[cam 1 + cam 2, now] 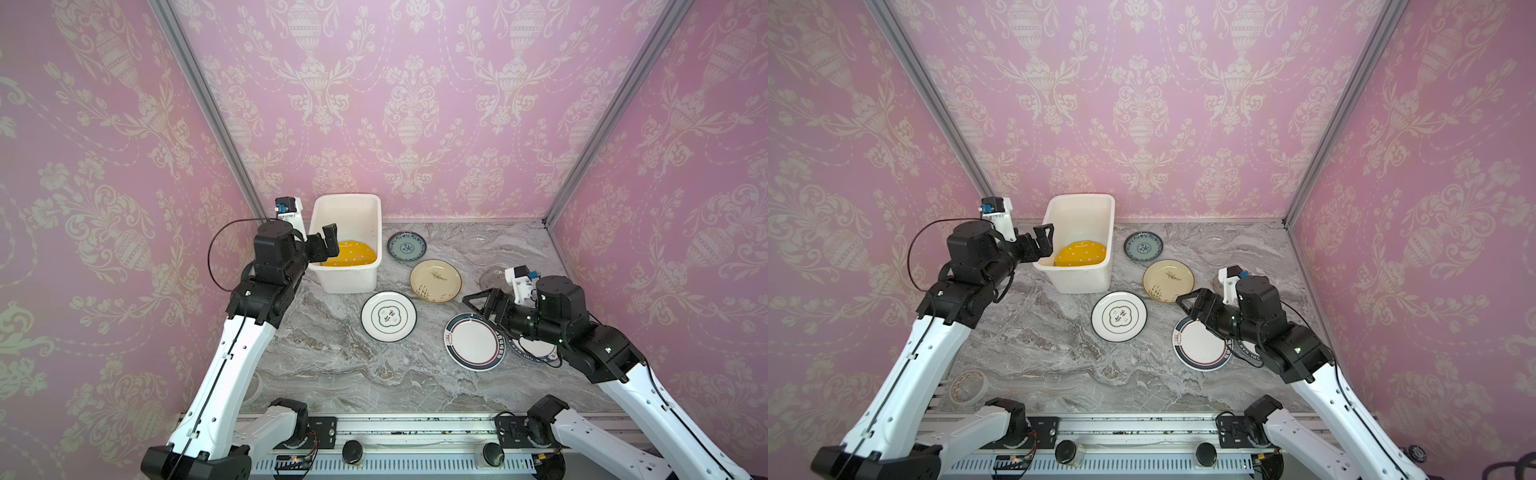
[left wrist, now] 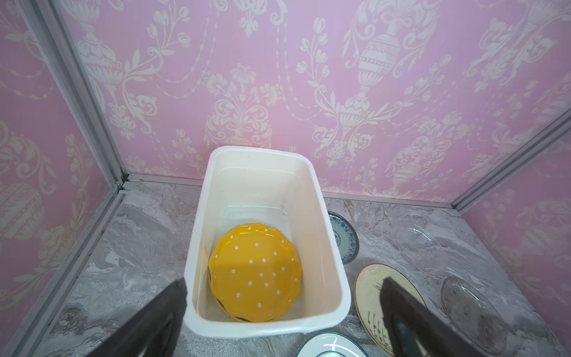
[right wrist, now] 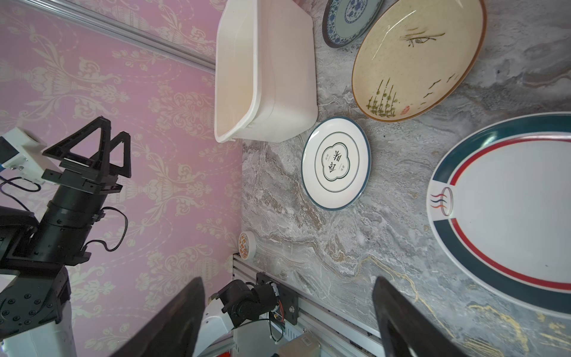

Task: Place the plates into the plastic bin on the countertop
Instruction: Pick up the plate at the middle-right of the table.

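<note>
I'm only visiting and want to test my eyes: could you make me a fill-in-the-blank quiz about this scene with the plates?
1. The dotted plate inside the white bin is coloured ____.
2. The left fingers by the bin stand ____, holding nothing.
3. The big plate with the red-and-dark rim lies nearest the ____ arm.
4. The cream plate rests on the grey ____.
Missing words: yellow; open; right; countertop.

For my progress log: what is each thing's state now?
White rectangular plastic bin: upright.
Yellow dotted round plate: inside bin.
Small teal patterned plate: outside bin.
Cream painted plate: outside bin.
Green-rimmed white plate: outside bin.
Red-striped white plate: outside bin.
Left gripper: jaws open, empty.
Right gripper: jaws open, empty.
</note>
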`<action>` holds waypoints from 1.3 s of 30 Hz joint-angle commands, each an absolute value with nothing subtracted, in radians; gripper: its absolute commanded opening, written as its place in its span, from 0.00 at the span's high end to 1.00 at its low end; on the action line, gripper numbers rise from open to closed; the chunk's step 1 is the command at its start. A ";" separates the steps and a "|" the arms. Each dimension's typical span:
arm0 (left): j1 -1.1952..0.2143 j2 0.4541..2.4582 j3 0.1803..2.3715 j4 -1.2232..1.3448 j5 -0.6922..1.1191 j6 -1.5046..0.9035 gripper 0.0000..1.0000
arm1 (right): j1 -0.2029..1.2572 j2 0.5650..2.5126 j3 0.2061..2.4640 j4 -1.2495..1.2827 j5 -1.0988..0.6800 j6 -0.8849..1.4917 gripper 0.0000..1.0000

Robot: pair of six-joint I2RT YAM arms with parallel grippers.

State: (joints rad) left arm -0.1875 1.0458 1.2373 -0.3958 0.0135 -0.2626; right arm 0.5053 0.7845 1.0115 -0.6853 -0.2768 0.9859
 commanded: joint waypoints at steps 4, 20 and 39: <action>-0.190 0.942 1.106 -0.413 0.243 -0.332 0.01 | 0.499 0.797 1.052 -0.813 -0.265 0.895 0.14; -0.526 1.300 1.199 -0.820 0.659 -0.459 0.01 | 0.312 0.892 1.011 -1.031 -0.099 0.819 0.09; -0.758 1.582 1.130 -0.315 0.577 -0.904 0.01 | -0.038 0.840 0.605 -0.817 -0.379 0.793 0.05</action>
